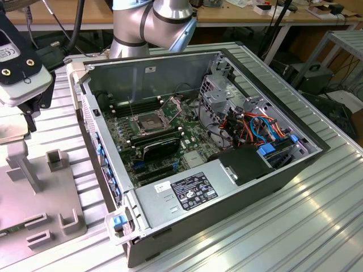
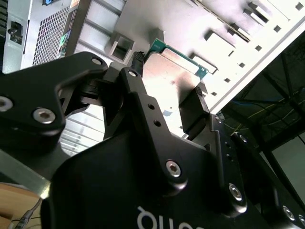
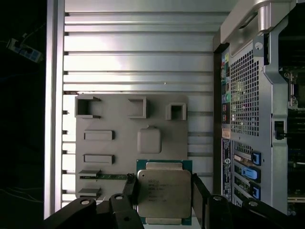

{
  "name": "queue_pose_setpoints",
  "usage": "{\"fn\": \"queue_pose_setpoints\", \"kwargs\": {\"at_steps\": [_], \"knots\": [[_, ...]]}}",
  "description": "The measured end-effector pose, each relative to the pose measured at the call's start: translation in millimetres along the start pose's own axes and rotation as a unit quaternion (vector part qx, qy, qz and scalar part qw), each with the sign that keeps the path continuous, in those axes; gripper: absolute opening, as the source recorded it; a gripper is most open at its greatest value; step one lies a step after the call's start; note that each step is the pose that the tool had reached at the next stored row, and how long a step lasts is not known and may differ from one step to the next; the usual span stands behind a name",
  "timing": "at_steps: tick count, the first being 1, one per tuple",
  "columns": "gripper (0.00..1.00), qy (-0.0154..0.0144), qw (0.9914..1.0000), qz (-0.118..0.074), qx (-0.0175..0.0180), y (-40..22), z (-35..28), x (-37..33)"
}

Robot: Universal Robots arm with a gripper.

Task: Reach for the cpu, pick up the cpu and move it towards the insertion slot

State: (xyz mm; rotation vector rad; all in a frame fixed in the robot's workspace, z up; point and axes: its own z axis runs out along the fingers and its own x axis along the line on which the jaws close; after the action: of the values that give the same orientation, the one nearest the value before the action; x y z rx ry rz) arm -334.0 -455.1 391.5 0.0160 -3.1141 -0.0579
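The cpu [image 3: 164, 193] is pinched between the fingers of the gripper [image 3: 164, 200] and held above the grey fixture plate [image 3: 105, 148]. The carrying step is judged underway; the insertion slot [image 1: 148, 122] lies well apart, inside the open computer case [image 1: 255, 85].

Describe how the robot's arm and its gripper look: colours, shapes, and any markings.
In the exterior view the arm is a thick silver-grey tube with a pale blue joint cap. In both wrist views the gripper is matte black, made of flat angular links joined by silver hex-socket screws, with small round holes along the fingers. White lettering marks its body.
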Motion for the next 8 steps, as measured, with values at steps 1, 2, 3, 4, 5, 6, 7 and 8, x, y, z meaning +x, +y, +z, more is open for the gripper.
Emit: {"fn": "queue_pose_setpoints", "kwargs": {"at_steps": [1, 2, 3, 4, 5, 6, 7, 8], "knots": [[0.55, 0.0001, 1.0, 0.0, 0.0, 0.0, 0.0, 0.0], [0.55, 0.0001, 1.0, 0.0, 0.0001, 0.0, -0.2, -0.5], [0.55, 0.0001, 1.0, 0.0, 0.0001, 0.0, -0.1, -1.0], [0.55, 0.0001, 1.0, 0.0, 0.0, -0.1, -0.1, -1.6], [0.55, 0.0, 1.0, 0.0, 0.0, 0.0, -0.1, -2.6], [0.55, 0.0001, 1.0, 0.0, 0.0, 0.0, -0.2, -3.6], [0.55, 0.0, 1.0, 0.0, 0.0, 0.0, -0.2, -5.1], [0.55, 0.0001, 1.0, 0.0, 0.0, 0.0, -0.2, -6.6]]}}
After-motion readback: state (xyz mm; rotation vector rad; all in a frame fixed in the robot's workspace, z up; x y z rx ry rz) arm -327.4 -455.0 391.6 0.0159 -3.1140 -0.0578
